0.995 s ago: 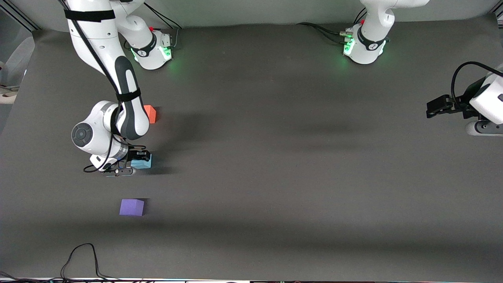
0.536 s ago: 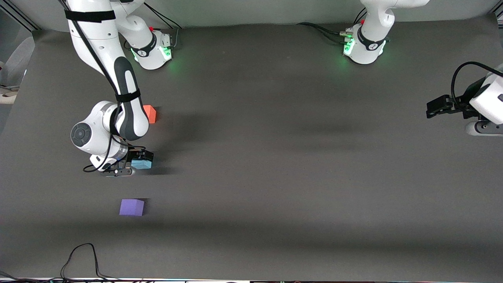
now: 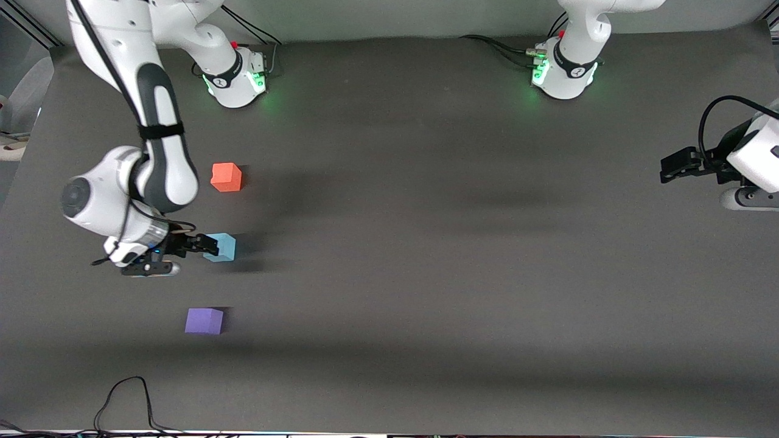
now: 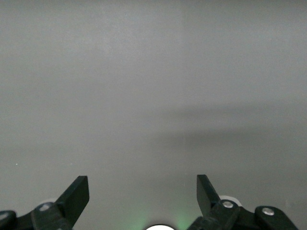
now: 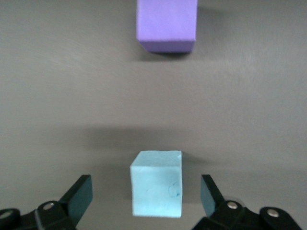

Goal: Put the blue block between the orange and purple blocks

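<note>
The blue block (image 3: 220,247) rests on the dark mat between the orange block (image 3: 226,177), which lies farther from the front camera, and the purple block (image 3: 204,320), which lies nearer. My right gripper (image 3: 204,244) is open and empty, raised just beside the blue block. In the right wrist view the blue block (image 5: 157,183) sits free between the spread fingers (image 5: 79,194), with the purple block (image 5: 167,25) past it. My left gripper (image 3: 672,168) waits open and empty at the left arm's end of the table; its wrist view shows only bare mat.
A black cable (image 3: 125,398) loops on the mat near the front edge, close to the purple block. The two arm bases (image 3: 234,76) stand along the edge farthest from the front camera.
My right gripper has let go of the blue block, opened, and drawn back and up toward the right arm's end. The block stays on the mat. The orange block is now uncovered.
</note>
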`<state>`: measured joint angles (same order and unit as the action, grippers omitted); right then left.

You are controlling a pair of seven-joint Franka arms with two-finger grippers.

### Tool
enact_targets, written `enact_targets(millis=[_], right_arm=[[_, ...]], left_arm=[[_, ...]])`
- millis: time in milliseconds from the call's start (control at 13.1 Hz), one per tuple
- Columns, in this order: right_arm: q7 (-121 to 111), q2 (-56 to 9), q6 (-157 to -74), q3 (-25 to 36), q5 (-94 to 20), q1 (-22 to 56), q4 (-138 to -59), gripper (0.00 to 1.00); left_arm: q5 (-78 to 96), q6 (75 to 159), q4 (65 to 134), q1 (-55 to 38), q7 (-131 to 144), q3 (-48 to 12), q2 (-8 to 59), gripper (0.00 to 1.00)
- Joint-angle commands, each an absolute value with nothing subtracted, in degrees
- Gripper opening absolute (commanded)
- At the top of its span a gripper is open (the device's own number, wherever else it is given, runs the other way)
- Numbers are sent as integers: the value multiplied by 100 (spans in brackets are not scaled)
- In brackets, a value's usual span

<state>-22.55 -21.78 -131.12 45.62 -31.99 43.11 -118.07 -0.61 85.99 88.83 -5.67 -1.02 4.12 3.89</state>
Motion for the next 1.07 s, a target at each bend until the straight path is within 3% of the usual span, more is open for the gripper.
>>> enact_targets(millis=[0, 230, 383, 536, 995], right_arm=[[-2312, -1978, -12483, 4701, -2988, 4359, -11279, 100], [-1281, -1611, -11780, 4397, -2133, 4036, -10619, 100], [-259, -1005, -11488, 3135, -1322, 3239, -10529, 100], [-35, -600, -11269, 2272, -985, 2447, -10529, 100], [-280, 377, -10574, 320, -589, 267, -10556, 100]], left_arm=[[-18, 8648, 8938, -571, -97, 404, 351, 100], [-18, 8657, 8938, -571, -88, 413, 352, 100], [-18, 8657, 8938, -563, -88, 413, 352, 100], [-18, 8657, 8938, -563, -88, 413, 352, 100], [-26, 8640, 8938, -571, -88, 413, 352, 100]])
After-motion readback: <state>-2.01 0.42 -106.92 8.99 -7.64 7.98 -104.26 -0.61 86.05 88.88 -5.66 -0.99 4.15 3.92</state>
